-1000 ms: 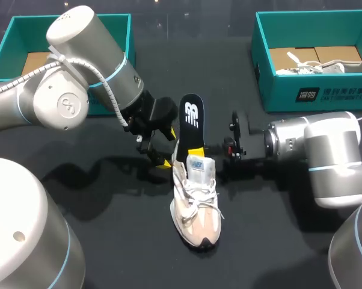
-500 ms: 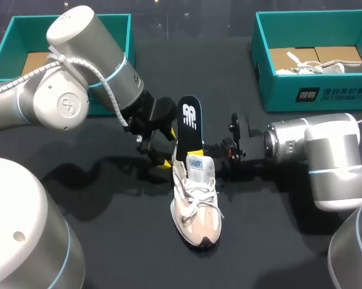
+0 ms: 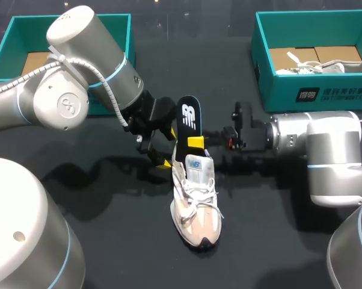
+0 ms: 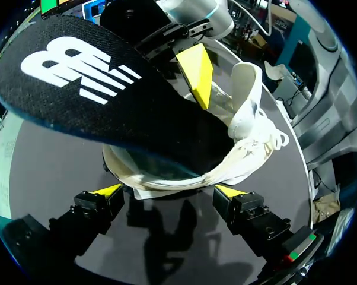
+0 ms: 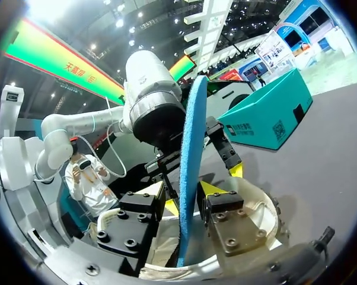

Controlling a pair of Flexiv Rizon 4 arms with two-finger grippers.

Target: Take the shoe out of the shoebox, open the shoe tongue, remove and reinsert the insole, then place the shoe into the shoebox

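Black foam insole [image 3: 191, 120], white logo on its top face and a blue edge showing in the right wrist view, stands nearly upright at the centre of the head view. Its lower end sits inside the heel opening of the shoe [image 3: 196, 205]. The right gripper [image 5: 189, 205] is closing on the thin sheet, 1 finger on each side. Such a hold lets the flat, flexible piece be steered lengthwise along the shoe's interior.

The left gripper [image 4: 168, 191] straddles the heel from behind. Its 2 yellow tips appear to press the padded collar from both sides, though the contact is partly shaded. Such a grasp would brace the shoe against any pull or push on the insole.

The shoe is a pale cream-and-pink lace-up trainer with mesh panels and a thick moulded sole. It rests sole-down on the matte black table [image 3: 121, 241], just below centre, toe towards the lower edge. Its tongue [image 3: 196, 164] is lifted over loose white laces, leaving the mouth wide.

2 teal cardboard boxes sit well apart from it. The left shoebox [image 3: 5, 47], at upper left, has a brown card liner. The right shoebox [image 3: 301, 96], at upper right, holds a second shoe [image 3: 325, 67]. Judged from this arrangement, the insole step is under way and the return to a box is not yet done.
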